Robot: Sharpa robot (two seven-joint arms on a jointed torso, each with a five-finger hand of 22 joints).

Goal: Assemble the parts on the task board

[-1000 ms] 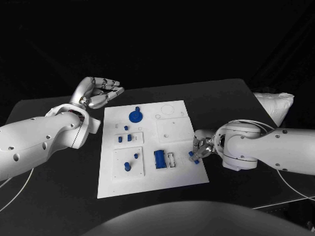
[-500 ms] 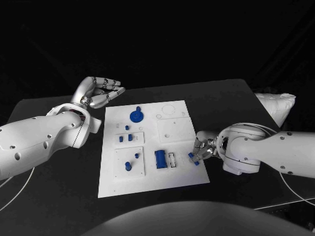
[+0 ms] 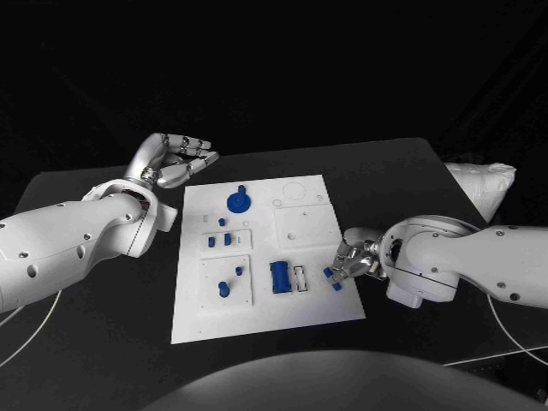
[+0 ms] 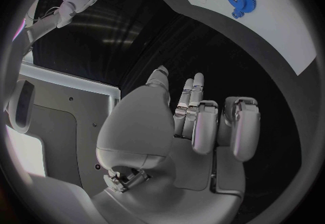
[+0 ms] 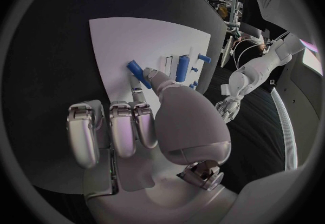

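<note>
Several parts sit seated on the board [image 3: 265, 321]; at its 3 o'clock edge the right hand [image 3: 352, 261] pinches a peg [image 3: 333, 278], unplaced. Left hand [image 3: 175, 159] curled, holding nothing.

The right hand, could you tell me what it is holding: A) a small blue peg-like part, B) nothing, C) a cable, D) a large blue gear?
A: the right hand pinches a small blue part at the task board's right edge.

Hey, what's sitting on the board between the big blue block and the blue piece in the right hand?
In the head view, a narrow white slot lies between the blue block and the small blue peg pinched by the right hand.
</note>
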